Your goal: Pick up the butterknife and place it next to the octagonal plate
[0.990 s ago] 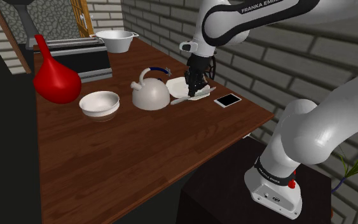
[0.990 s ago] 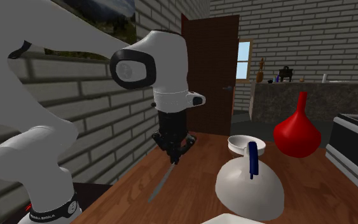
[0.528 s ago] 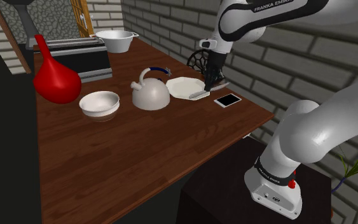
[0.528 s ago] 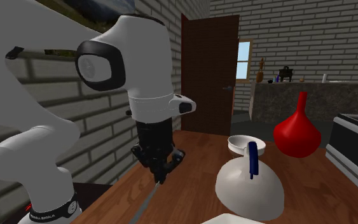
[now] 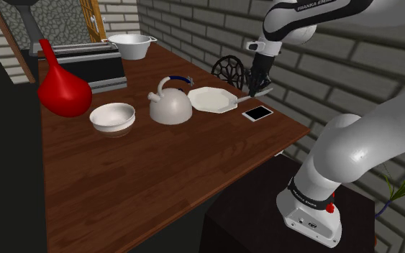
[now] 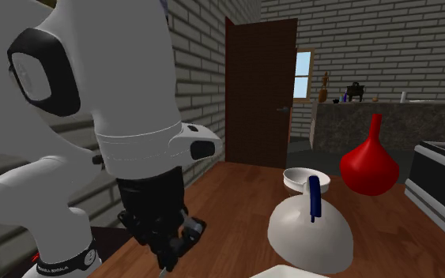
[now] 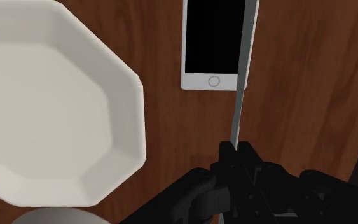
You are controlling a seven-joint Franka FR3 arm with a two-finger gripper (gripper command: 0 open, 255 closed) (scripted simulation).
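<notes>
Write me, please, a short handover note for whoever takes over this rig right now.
Gripper: shut on the butterknife, which appears to be lifted off the table, its blade pointing away from the hand.
Things: the white octagonal plate lies flat on the table beside the gripper. In the wrist view the blade crosses one edge of a phone that lies by the plate.
Done: the pickup.
Left: lower the knife onto bare wood next to the plate, probably clear of the phone, then open the fingers.
</notes>
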